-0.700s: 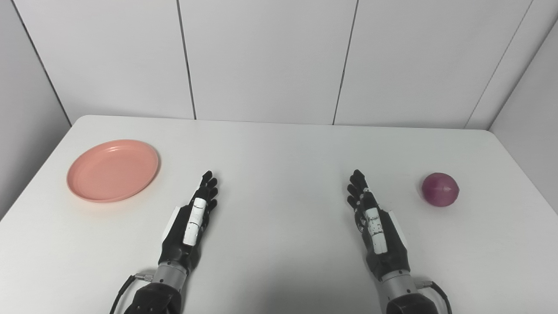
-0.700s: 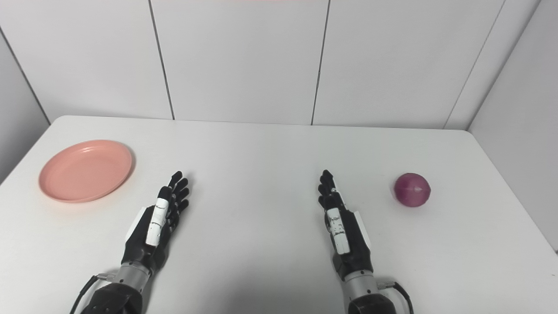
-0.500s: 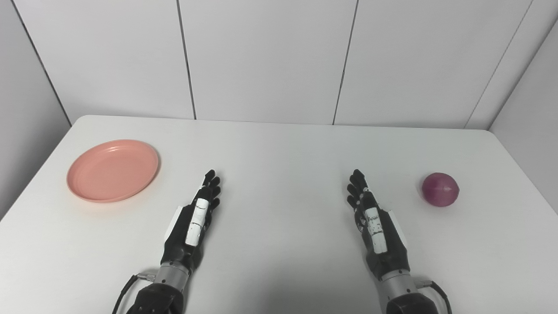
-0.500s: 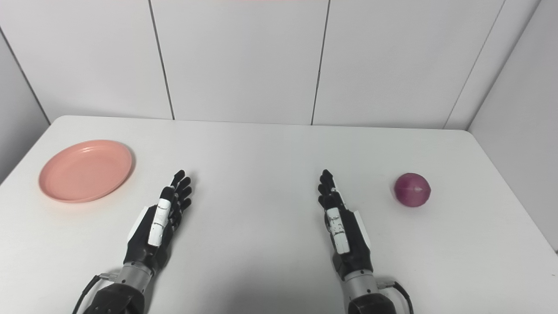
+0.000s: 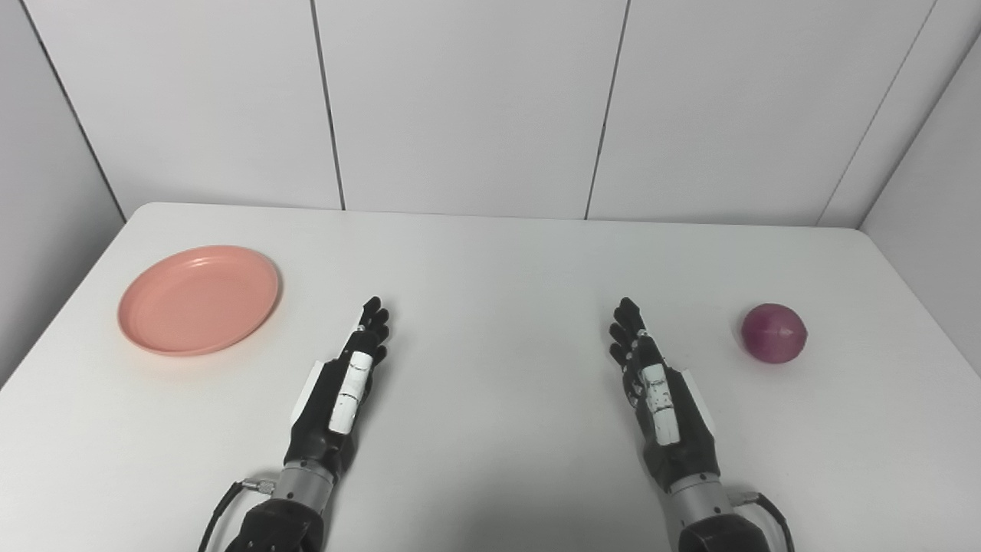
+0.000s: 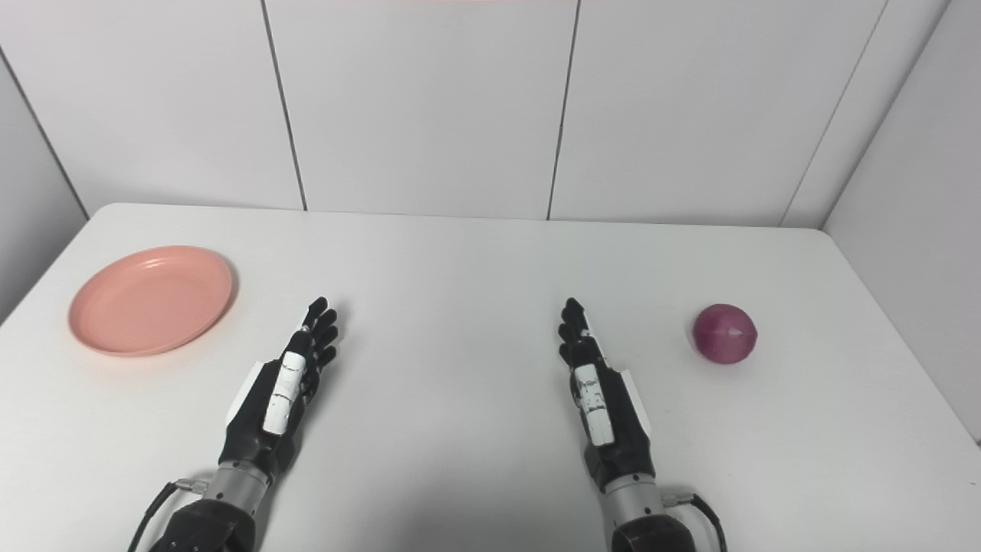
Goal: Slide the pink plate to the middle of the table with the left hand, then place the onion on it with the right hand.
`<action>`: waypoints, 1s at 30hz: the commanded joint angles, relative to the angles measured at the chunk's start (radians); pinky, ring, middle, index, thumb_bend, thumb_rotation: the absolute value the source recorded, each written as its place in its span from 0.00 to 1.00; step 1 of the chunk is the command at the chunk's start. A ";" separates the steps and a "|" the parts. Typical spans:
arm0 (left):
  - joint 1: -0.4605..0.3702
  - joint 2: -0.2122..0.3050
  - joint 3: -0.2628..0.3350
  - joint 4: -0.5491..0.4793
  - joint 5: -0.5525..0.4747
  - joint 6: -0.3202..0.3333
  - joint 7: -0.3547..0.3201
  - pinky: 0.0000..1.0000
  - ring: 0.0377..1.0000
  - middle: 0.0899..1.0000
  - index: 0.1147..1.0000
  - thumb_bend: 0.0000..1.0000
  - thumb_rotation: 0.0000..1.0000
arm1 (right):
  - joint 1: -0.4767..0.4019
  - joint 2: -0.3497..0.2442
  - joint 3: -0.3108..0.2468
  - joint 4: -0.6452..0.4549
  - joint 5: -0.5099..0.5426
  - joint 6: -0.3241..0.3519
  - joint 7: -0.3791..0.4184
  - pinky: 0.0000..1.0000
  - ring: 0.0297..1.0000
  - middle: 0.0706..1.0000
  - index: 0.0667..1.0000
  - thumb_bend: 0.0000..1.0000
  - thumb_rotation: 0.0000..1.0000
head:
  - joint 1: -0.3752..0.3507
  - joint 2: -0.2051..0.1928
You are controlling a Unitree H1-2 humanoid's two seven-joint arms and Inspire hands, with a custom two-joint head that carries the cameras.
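A round pink plate [image 5: 198, 298] lies on the white table [image 5: 490, 261] at the far left. A purple-red onion [image 5: 773, 332] sits near the right edge. My left hand [image 5: 342, 389] rests low over the table, right of and nearer than the plate, open with its fingers stretched forward and holding nothing. My right hand [image 5: 657, 392] lies left of and nearer than the onion, open too, fingers straight and empty. Neither hand touches its object.
White wall panels [image 5: 467, 100] stand behind the table's far edge, and grey side walls close in on the left and right. Bare tabletop lies between the two hands.
My left hand has drifted slightly to the right and forward. The right hand, the plate and the onion have stayed where they were.
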 commanded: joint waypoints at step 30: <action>-0.006 -0.001 0.029 -0.004 0.032 -0.053 0.035 1.00 1.00 1.00 1.00 0.78 1.00 | -0.021 0.001 -0.001 -0.004 -0.008 -0.020 -0.003 1.00 1.00 1.00 1.00 0.66 0.97 | 0.002 0.001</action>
